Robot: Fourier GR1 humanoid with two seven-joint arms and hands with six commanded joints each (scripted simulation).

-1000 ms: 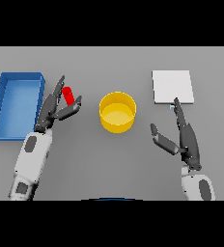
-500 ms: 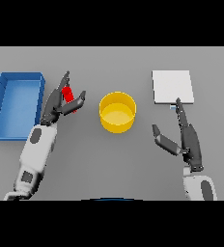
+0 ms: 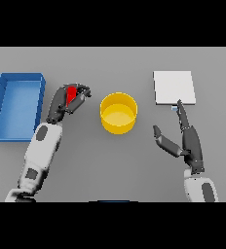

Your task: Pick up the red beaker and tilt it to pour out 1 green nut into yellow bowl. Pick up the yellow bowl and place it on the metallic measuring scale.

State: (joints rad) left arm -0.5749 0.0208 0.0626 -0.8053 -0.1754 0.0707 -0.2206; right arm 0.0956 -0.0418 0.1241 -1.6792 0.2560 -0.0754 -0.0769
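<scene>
- Blue tray (image 3: 0, 104): rectangular, raised walls, matte flat colour, at the far left of the grey table (image 3: 115, 170). No writing readable on it.
- Left hand (image 3: 61, 103): dark fingers and thumb curled round the red beaker (image 3: 71, 93), just right of the tray. The white and grey forearm runs down to the lower left.
- Red beaker: only a small smooth red patch shows between the fingers; the rest is hidden, so its tilt cannot be told. It sits left of the bowl and apart from it. No markings visible.
- Yellow bowl (image 3: 118, 113): round, smooth, plain, upright on the table near the centre, between the two hands, touched by neither. No label.
- Right hand (image 3: 185, 141): open, fingers straight and pointing up toward the scale, thumb spread out to the left; it holds nothing.
- Measuring scale (image 3: 174, 87): flat, square, pale grey-white plate at the upper right, its lower edge just beyond the right fingertips. No readable writing.
</scene>
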